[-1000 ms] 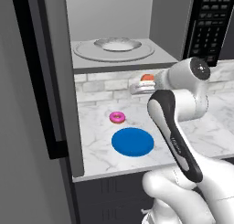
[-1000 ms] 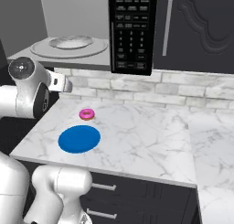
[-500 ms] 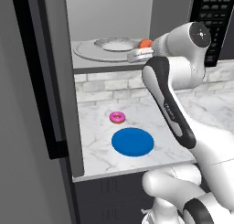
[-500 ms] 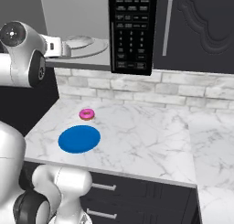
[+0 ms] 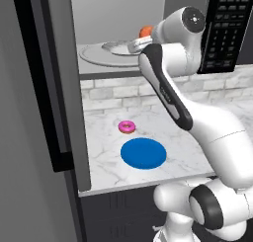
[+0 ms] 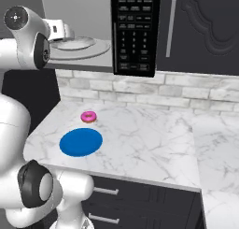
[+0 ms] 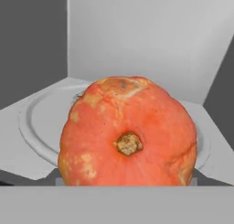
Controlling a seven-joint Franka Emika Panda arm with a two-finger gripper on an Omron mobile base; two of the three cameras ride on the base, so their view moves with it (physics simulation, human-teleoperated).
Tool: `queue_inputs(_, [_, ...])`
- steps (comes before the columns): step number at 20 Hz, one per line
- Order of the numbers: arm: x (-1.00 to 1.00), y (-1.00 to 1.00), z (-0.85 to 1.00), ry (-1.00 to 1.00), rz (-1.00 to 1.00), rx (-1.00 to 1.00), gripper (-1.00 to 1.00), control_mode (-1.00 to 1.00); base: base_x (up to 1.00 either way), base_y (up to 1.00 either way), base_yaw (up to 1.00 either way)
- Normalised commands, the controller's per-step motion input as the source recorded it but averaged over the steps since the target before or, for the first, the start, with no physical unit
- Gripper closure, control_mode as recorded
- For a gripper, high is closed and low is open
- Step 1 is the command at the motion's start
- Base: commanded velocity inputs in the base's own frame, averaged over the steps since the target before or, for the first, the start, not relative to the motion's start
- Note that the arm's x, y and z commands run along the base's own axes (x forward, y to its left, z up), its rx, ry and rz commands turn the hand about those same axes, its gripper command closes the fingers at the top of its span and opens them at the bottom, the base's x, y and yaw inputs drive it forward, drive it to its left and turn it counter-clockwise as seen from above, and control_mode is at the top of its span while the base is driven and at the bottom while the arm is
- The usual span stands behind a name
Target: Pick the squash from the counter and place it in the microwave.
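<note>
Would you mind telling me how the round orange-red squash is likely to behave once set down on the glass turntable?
The round orange-red squash looks rigid and smooth, so it may slip. Its rounded sides suggest it could roll on the glass turntable, though its slightly flattened shape probably helps it settle.

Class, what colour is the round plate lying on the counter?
Solid blue; the plate shows best in the right base view.

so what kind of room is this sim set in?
A kitchen, rendered. An open microwave with a glass turntable is built in above a white marble counter on dark cabinets, with a brick-tile backsplash behind. A pink donut and a blue plate lie on the counter.
</note>
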Motion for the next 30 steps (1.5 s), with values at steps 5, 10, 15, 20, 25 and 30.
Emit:
queue_inputs(5, [0.81, 0.09, -0.05, 0.0, 0.0, 0.0, 1.0, -1.0, 0.0, 0.0, 0.0])
queue_inputs(10, [0.74, 0.08, 0.02, 0.15, 0.0, 0.0, 1.0, -1.0, 0.0, 0.0, 0.0])
queue_inputs(15, [0.3, 0.44, -0.26, 0.15, 0.0, 0.0, 1.0, -1.0, 0.0, 0.0, 0.0])
queue_inputs(20, [0.39, 0.09, -0.01, 0.0, 0.0, 0.0, 1.0, -1.0, 0.0, 0.0, 0.0])
queue_inputs(25, [0.11, 0.0, -0.11, 0.0, 0.0, 0.0, 1.0, -1.0, 0.0, 0.0, 0.0])
queue_inputs(30, [0.18, -0.02, -0.24, 0.0, 0.0, 0.0, 1.0, -1.0, 0.0, 0.0, 0.0])
